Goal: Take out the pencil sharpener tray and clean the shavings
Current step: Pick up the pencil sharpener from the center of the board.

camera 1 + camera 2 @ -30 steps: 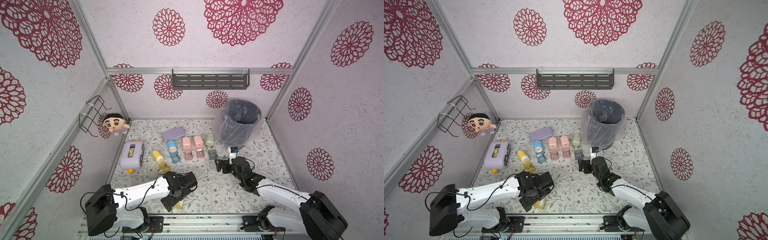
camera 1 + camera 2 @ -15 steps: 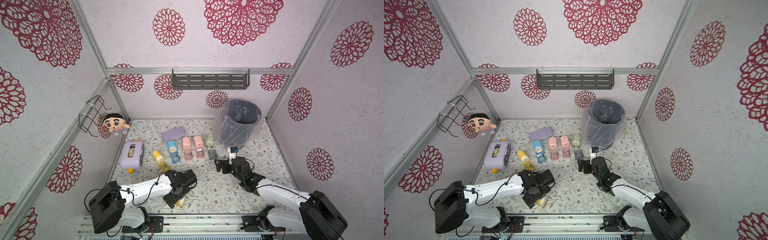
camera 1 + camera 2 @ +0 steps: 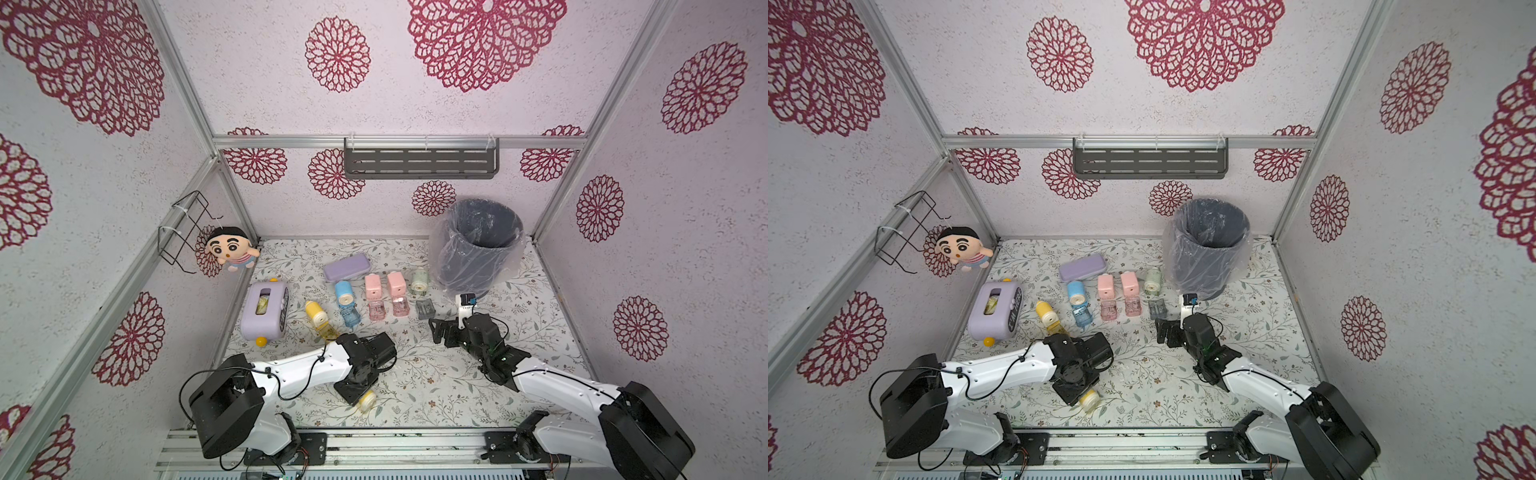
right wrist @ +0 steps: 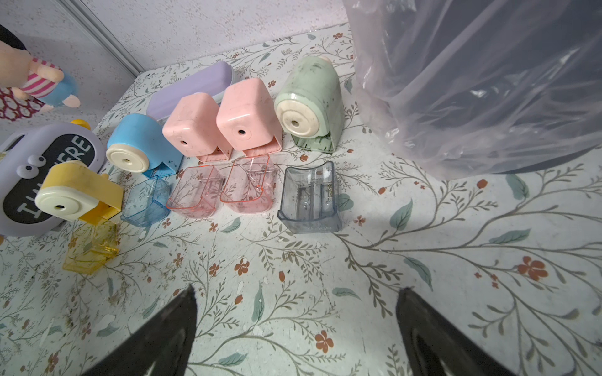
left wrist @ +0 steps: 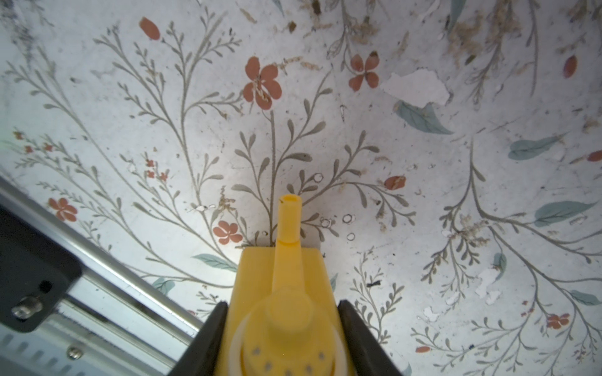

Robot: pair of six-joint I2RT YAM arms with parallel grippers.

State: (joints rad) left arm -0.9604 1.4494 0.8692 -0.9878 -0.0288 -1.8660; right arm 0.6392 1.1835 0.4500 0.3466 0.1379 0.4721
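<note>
Left gripper: clamped on yellow sharpener, well apart from the bin — I'd hold it level; right gripper, spread empty, should pull its tray straight.

The counter is off-white with grey-green sprigs, teal leaves and rust-red flowers, flecked by tan shavings. The walls are pale lilac with crimson lace rosettes. The row: yellow sharpener, blue sharpener, two pink sharpeners, mint sharpener; clear-tinted yellow tray, blue tray, two pink trays, smoky-grey tray. The front sharpener is yellow, the left fingers black, the bin dark grey.
</note>
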